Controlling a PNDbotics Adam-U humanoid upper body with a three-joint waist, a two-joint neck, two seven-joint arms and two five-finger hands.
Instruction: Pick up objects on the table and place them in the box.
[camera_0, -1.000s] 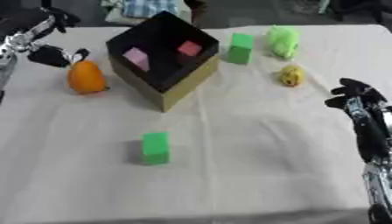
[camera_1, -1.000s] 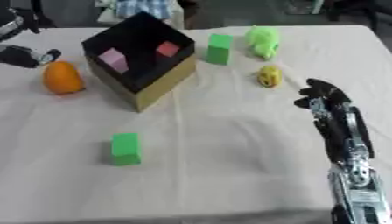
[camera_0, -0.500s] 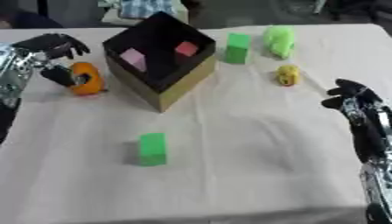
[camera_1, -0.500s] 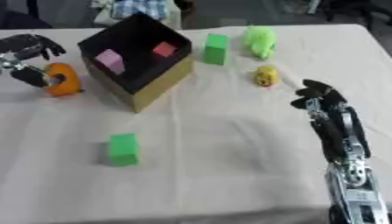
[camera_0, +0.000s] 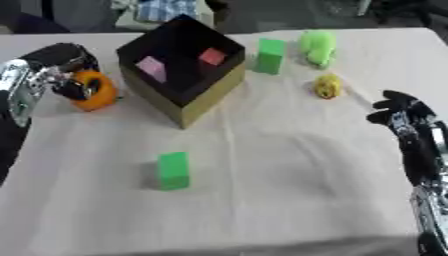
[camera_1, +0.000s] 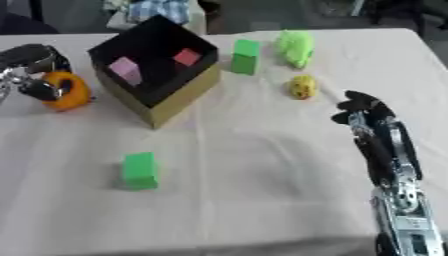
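Orange object (camera_0: 94, 90): a round orange thing on the table's left side, just left of the box; it is enclosed by the left hand.
Left hand (camera_0: 59, 70): seen at the left edge, fingers curled over the top and side of the orange object, a dark thumb laid against its near face.
Right hand (camera_1: 363, 109): seen at the right side above the cloth, fingers open and spread with nothing held between them; the forearm runs down to the lower right corner.
Box (camera_0: 214, 97): black inside with tan outer walls, open at the top, set cornerwise on the table's far left half.
Pink block (camera_0: 151, 68): lies inside the box, by its left wall.
Red block (camera_0: 212, 56): lies inside the box, nearer the far right wall.
Tall green block (camera_0: 269, 56): stands upright just right of the box.
Light green object (camera_1: 296, 46): placed at the far side, right of the tall green block.
Yellow object (camera_1: 303, 87): small and rounded, between the light green object and the right hand.
Near green block (camera_0: 173, 170): stands alone on the near part of the cloth, well apart from the box.
Table (camera_0: 289, 200): covered with a pale cloth.
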